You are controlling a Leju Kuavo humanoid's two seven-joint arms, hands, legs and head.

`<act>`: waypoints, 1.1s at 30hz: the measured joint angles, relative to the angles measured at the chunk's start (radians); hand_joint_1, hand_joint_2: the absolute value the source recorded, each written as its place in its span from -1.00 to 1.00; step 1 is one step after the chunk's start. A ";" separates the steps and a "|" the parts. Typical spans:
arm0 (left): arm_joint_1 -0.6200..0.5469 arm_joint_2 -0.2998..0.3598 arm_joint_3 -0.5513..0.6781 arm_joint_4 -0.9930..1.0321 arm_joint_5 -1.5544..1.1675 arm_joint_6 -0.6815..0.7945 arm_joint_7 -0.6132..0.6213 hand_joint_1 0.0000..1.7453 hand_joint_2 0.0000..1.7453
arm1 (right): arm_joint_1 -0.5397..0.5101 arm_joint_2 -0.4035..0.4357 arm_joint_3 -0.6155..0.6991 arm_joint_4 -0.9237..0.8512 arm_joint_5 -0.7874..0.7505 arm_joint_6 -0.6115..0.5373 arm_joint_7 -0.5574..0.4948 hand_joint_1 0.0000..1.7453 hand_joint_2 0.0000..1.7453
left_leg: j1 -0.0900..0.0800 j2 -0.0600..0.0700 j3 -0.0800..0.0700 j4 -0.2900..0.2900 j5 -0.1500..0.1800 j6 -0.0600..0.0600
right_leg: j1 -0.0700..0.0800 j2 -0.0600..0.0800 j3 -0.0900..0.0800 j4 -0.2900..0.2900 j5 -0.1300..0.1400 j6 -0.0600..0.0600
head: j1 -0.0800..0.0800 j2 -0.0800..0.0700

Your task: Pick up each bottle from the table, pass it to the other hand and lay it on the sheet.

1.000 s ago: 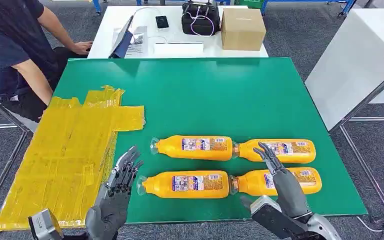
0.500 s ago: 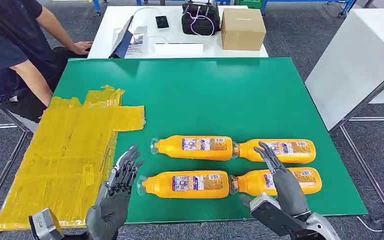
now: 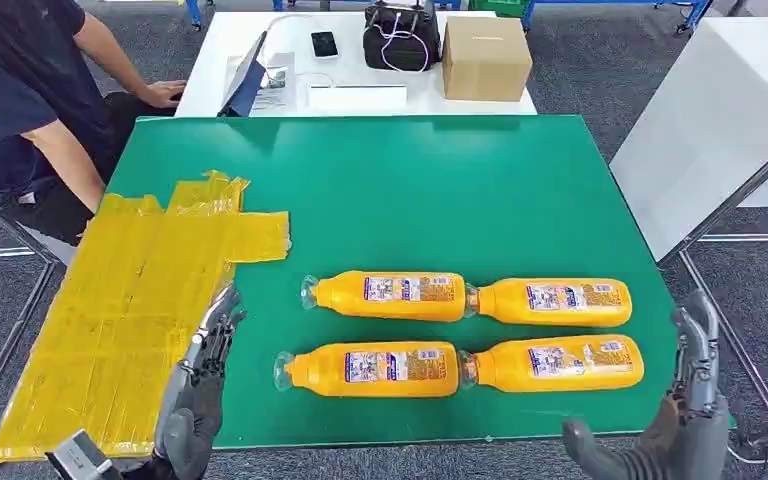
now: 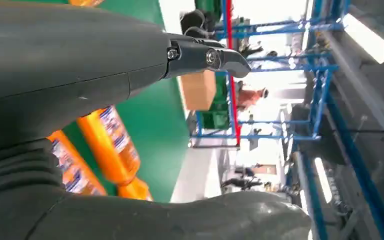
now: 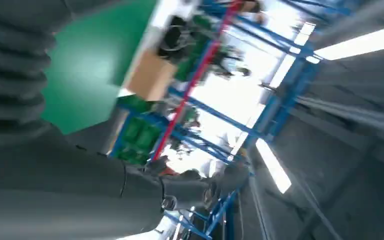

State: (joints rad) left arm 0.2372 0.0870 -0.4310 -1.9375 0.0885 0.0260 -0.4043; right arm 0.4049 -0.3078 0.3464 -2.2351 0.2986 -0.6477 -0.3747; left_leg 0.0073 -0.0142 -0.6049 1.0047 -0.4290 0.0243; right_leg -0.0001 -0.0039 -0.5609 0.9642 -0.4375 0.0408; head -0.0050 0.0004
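Several orange bottles lie on their sides in two rows on the green table [image 3: 410, 190]: far left [image 3: 390, 295], far right [image 3: 555, 302], near left [image 3: 375, 368], near right [image 3: 555, 363]. The yellow sheet [image 3: 130, 320] covers the table's left end. My left hand [image 3: 200, 400] is at the front edge beside the sheet, fingers stretched out, holding nothing. My right hand [image 3: 690, 400] hangs just off the table's right front corner, fingers apart, holding nothing. In the left wrist view, three bottles [image 4: 112, 145] show past the left hand [image 4: 80, 65]. The right hand [image 5: 80, 185] looks past the table [image 5: 90, 75].
A person [image 3: 30, 100] sits at the far left corner. Behind the green table stands a white table with a cardboard box [image 3: 485, 58], a black bag [image 3: 400, 35] and a laptop [image 3: 245, 80]. Another white table [image 3: 710, 120] stands to the right.
My right hand has pulled away from above the near right bottle, moving right and up off the table's corner. My left hand has dropped lower and shifted a little left.
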 measured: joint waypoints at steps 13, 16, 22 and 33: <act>-0.140 -0.065 0.034 0.171 -0.116 0.006 0.077 -1.00 -1.00 | 0.041 -0.087 0.116 0.078 0.014 0.020 0.352 -1.00 1.00 | -0.001 -0.001 0.001 0.001 0.002 0.002 | 0.000 0.000 0.011 0.000 0.002 0.001 | 0.000 0.000; -0.196 -0.085 0.030 0.227 -0.080 -0.034 0.078 -1.00 -1.00 | 0.021 -0.156 0.136 0.130 -0.018 0.103 0.443 -1.00 1.00 | -0.001 0.000 0.001 0.001 0.002 0.002 | 0.000 0.000 0.011 0.000 0.003 0.002 | 0.000 0.000; -0.290 -0.111 -0.020 0.301 -0.015 -0.080 0.089 -1.00 -1.00 | -0.072 -0.203 0.129 0.281 -0.029 0.331 0.504 -1.00 1.00 | -0.002 0.001 0.001 0.001 0.003 0.004 | -0.001 0.000 0.011 0.000 0.004 0.003 | 0.000 0.000; -0.339 -0.117 -0.063 0.336 0.014 -0.103 0.089 -1.00 -1.00 | -0.175 -0.189 0.103 0.396 0.014 0.494 0.522 -1.00 1.00 | -0.002 0.001 0.000 0.001 0.003 0.004 | -0.001 0.000 0.010 0.000 0.004 0.003 | 0.000 0.000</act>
State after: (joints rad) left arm -0.1022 -0.0301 -0.4944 -1.6018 0.1023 -0.0774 -0.3151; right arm 0.2302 -0.4967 0.4494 -1.8394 0.3128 -0.1533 0.1472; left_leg 0.0053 -0.0129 -0.6048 1.0058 -0.4256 0.0281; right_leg -0.0013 -0.0037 -0.5511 0.9642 -0.4338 0.0442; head -0.0050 0.0004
